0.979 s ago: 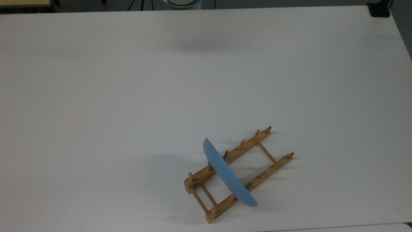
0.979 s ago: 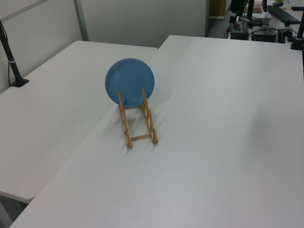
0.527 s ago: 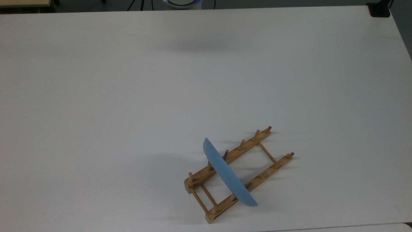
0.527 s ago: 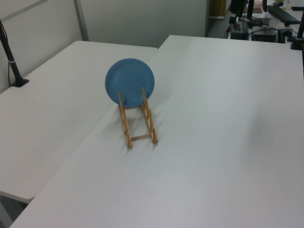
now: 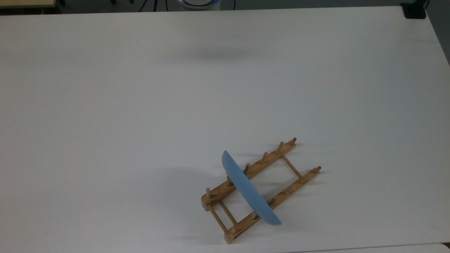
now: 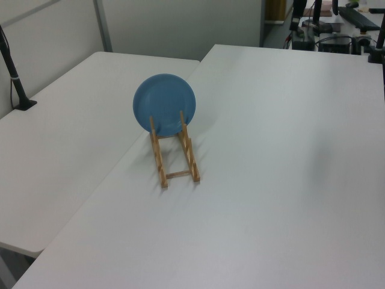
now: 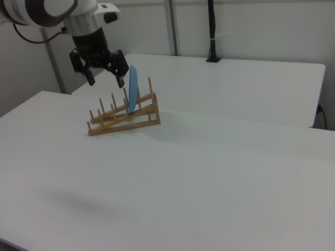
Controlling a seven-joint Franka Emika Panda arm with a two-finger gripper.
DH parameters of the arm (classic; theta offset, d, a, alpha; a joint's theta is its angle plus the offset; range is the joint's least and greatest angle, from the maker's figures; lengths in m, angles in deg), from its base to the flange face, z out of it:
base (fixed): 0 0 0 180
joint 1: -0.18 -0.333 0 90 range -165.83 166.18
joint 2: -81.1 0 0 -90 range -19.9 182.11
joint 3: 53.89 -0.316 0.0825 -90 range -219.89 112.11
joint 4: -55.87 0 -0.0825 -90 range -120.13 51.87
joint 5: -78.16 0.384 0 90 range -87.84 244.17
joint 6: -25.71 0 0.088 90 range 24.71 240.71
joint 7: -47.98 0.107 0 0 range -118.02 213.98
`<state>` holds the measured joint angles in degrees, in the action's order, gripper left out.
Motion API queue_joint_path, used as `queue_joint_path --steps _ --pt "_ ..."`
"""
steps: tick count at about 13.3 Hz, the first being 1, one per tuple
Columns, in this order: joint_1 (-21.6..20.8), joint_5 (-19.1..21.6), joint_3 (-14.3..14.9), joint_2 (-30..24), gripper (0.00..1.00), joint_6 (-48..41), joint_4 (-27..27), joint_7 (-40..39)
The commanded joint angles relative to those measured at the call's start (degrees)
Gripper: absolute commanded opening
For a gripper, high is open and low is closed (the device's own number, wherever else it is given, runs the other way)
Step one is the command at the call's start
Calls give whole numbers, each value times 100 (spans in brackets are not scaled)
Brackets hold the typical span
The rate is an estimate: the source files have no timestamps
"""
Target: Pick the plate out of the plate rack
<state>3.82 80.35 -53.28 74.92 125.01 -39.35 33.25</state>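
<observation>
The light-blue plate (image 5: pixel 249 191) stands on edge in the light-brown wooden plate rack (image 5: pixel 270 158), held between pegs near the rack's end at the top view's lower left. In the left view the plate (image 6: pixel 164 102) faces the camera at the far end of the rack (image 6: pixel 161 162). In the right view the plate (image 7: pixel 132 89) stands edge-on in the rack (image 7: pixel 123 125). My gripper (image 7: pixel 105 79) hangs open at the right view's upper left, fingers pointing down, apart from the plate and holding nothing.
The rack sits on a wide white table (image 5: pixel 140 105). A second white table (image 6: pixel 60 138) adjoins it on the left view's left, with a black post (image 6: pixel 12 72) clamped at its edge. A black mount (image 5: pixel 415 10) sits at the top view's upper right corner.
</observation>
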Motion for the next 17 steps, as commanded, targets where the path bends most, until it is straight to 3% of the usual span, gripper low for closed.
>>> queue_joint_path --steps 1,4,8,9,14,17 --pt "-188 -87 -17 494 100 1157 373 -48" --pt "-390 -227 -17 855 100 2267 408 733" --pt "-935 -1218 -17 1681 100 3918 435 1988" --pt "-1031 -1786 -25 1926 100 4226 444 2383" --pt "-1155 -3134 -25 2814 100 4985 828 4044" --pt "-1225 -3234 -26 3193 100 4985 1208 4320"
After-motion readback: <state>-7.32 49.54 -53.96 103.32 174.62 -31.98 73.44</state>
